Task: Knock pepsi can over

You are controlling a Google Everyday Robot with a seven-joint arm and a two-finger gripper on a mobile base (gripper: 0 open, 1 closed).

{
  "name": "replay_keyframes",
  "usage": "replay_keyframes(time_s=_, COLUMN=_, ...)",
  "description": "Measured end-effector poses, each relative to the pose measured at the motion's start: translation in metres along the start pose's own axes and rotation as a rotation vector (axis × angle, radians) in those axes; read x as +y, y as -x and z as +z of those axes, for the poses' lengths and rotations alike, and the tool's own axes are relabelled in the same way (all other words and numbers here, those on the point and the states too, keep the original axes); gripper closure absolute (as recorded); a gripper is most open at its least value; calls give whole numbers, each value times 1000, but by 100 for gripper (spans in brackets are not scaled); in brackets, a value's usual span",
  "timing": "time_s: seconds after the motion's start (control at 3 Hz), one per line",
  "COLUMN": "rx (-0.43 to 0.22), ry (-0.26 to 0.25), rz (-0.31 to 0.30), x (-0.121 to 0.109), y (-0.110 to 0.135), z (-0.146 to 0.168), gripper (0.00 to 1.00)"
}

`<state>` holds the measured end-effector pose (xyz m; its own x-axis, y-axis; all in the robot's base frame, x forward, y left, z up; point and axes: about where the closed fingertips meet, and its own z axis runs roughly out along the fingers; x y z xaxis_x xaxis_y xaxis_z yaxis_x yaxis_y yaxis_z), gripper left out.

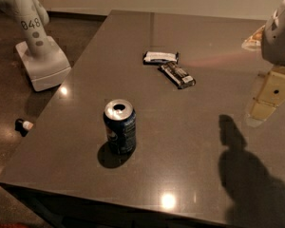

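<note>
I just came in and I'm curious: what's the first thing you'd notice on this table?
A small dark blue aluminium pepsi can with a shiny silver top stands upright, alone near the front of the dark glossy table. Behind it, near the middle, lie two flat snack-bar wrappers, one black and one mostly white. The robot's cream-coloured gripper hangs over the table's right side, well apart from the can.

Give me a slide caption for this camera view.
Pepsi can stands upright on the dark table, two snack-bar wrappers behind it, gripper at the picture's right edge, apart from the can.
</note>
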<state>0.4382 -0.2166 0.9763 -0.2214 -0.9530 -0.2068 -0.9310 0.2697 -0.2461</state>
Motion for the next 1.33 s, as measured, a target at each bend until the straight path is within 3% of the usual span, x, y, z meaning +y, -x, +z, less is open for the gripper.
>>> replay_keyframes(time_s=0.33, rx=0, ry=0, rz=0, x=0, y=0, z=0, gripper=0)
replay_keyframes(time_s=1.0, rx=-267, ry=274, rz=36, x=32, y=48, z=28, gripper=0)
replay_keyframes(time_s=1.33, rx=-438, ry=403, rz=57, x=56, y=86, z=37, gripper=0)
